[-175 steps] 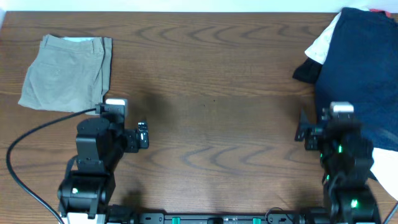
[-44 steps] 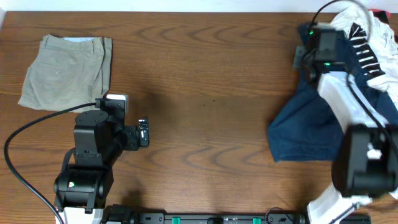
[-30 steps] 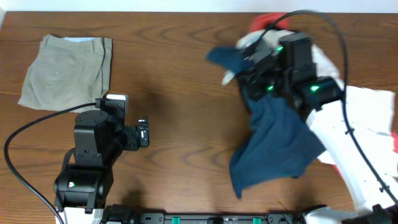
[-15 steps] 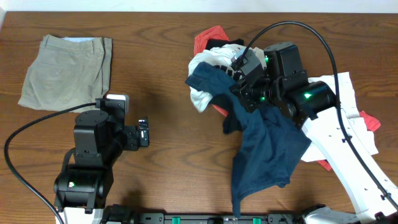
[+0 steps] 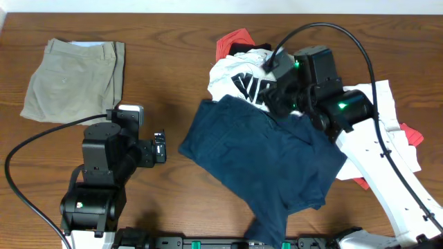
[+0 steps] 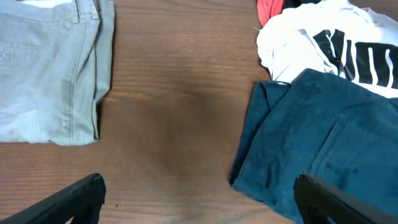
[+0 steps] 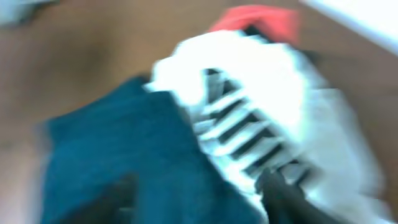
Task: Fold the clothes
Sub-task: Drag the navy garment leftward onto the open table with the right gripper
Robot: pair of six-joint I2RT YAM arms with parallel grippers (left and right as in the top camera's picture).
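Note:
The clothes lie in two places. Navy trousers (image 5: pixel 270 166) are spread across the table's middle, their left edge showing in the left wrist view (image 6: pixel 323 143). A white black-lettered shirt (image 5: pixel 239 81) and a red piece (image 5: pixel 232 41) are bunched just behind them. Folded khaki trousers (image 5: pixel 73 79) rest at the far left. My right gripper (image 5: pixel 271 97) hovers over the seam between shirt and navy cloth; in its blurred wrist view the right gripper (image 7: pixel 199 199) has its fingers apart with nothing pinched. My left gripper (image 5: pixel 159 149) stands open over bare wood, left of the navy trousers.
More white cloth (image 5: pixel 394 114) and red cloth (image 5: pixel 414 136) lie under and beside the right arm at the table's right. A black cable (image 5: pixel 34 145) loops from the left arm across the front left. Bare wood (image 6: pixel 174 112) separates the khaki trousers from the navy ones.
The right arm swept the navy trousers and other pieces from the right edge to the table's middle. Its jaws opened and the trousers dropped flat. The left arm stayed still.

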